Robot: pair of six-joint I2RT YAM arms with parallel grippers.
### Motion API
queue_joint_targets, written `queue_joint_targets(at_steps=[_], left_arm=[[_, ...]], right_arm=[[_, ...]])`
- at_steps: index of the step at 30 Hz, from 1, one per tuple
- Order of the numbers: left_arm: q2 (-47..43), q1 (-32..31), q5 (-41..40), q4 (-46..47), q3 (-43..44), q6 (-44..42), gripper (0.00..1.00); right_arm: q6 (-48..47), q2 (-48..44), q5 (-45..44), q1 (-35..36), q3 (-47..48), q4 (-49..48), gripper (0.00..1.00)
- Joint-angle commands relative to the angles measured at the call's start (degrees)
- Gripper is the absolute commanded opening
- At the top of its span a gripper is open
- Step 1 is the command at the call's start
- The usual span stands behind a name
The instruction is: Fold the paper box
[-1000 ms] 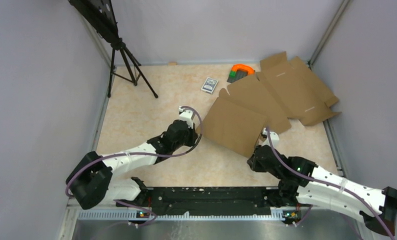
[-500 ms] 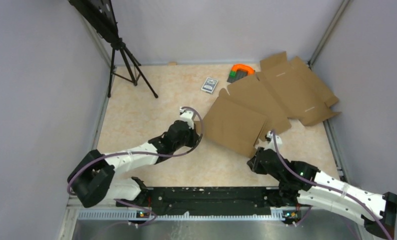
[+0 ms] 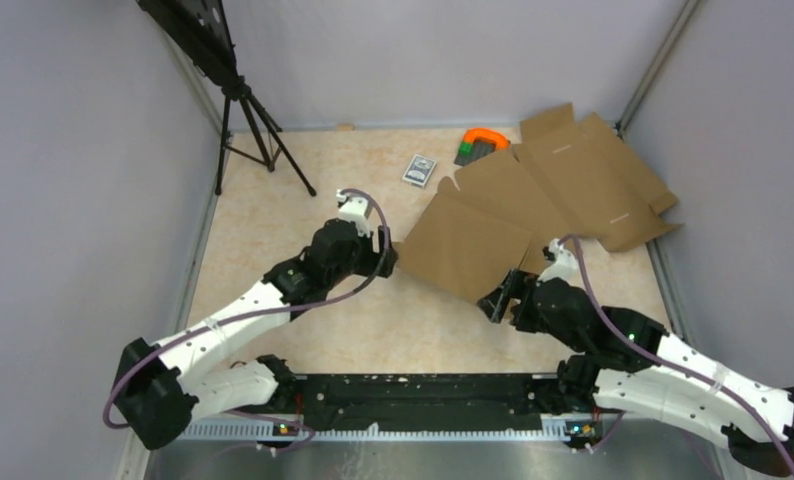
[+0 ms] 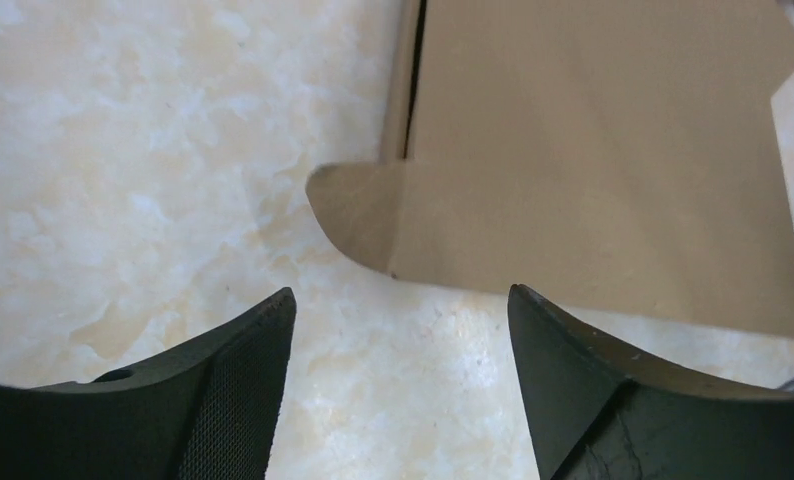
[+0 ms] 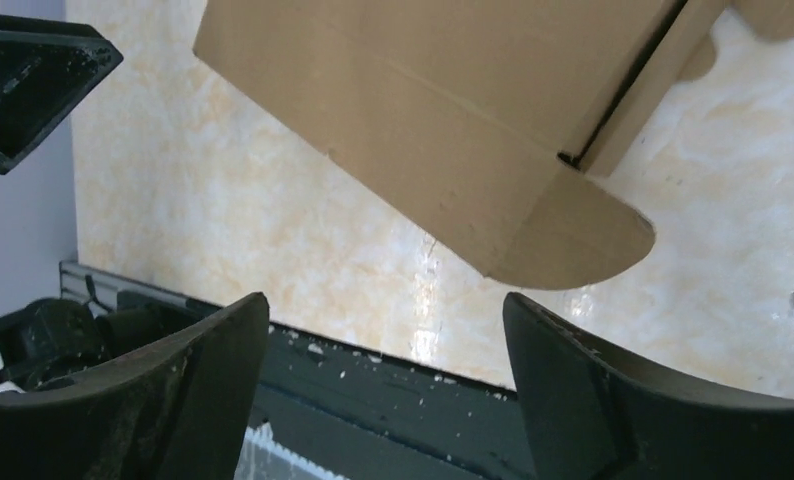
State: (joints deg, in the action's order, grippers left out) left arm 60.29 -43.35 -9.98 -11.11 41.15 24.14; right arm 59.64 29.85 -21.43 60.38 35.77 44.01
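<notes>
Flanking the paper box [image 3: 473, 245], left claw [image 3: 383, 255] and right claw [image 3: 501, 297] both stand apart, gripping nothing; box lies on the counter [image 3: 273, 230] between them; flat cardboard sheet [image 3: 588, 180] beyond, far right.

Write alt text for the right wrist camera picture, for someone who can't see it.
A plain brown cardboard box blank with a rounded tab at its near corner rests on a beige marbled table. The right gripper is open just short of it, dark fingers apart, touching nothing.
</notes>
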Motion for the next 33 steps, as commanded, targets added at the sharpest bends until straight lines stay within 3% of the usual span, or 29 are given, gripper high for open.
queue_joint_targets(at_steps=[1,5,7,9,11,14,21,25,33], left_arm=[[5.6,5.04,5.14,-0.61,7.21,-1.45,0.81],[14.28,7.79,8.74,1.39,12.83,-4.37,0.81],[18.35,9.33,10.72,2.45,14.99,-5.0,0.8],[22.05,10.52,14.12,3.53,16.88,-5.24,0.78],[25.07,10.94,16.0,4.4,18.33,-5.75,0.77],[29.23,11.04,19.77,4.22,20.51,-7.07,0.75],[37.15,11.09,24.11,2.72,21.13,-7.44,0.64],[39.85,11.0,25.75,4.24,19.63,-6.41,0.62],[41.92,11.0,25.54,4.05,19.92,-6.73,0.61]], right_arm=[[2.17,5.01,-11.25,0.66,7.99,6.49,0.91],[3.57,11.89,-21.29,-0.2,12.39,12.89,0.95],[-0.3,13.63,-19.6,-3.81,11.7,10.96,0.93],[-6.12,12.87,-11.8,-13.7,8.7,4.06,0.89],[-11.25,11.68,1.55,-23.82,4.5,-2.85,0.85],[-14.14,12.54,13.59,-32.79,-0.52,-9.48,0.79],[-13.7,15.69,15.55,-33.73,-6.03,-11.18,0.71],[-11.75,16.37,14.9,-33.79,-10.8,-12.78,0.64],[-11.87,16.93,13.57,-33.9,-12.15,-15.5,0.61]])
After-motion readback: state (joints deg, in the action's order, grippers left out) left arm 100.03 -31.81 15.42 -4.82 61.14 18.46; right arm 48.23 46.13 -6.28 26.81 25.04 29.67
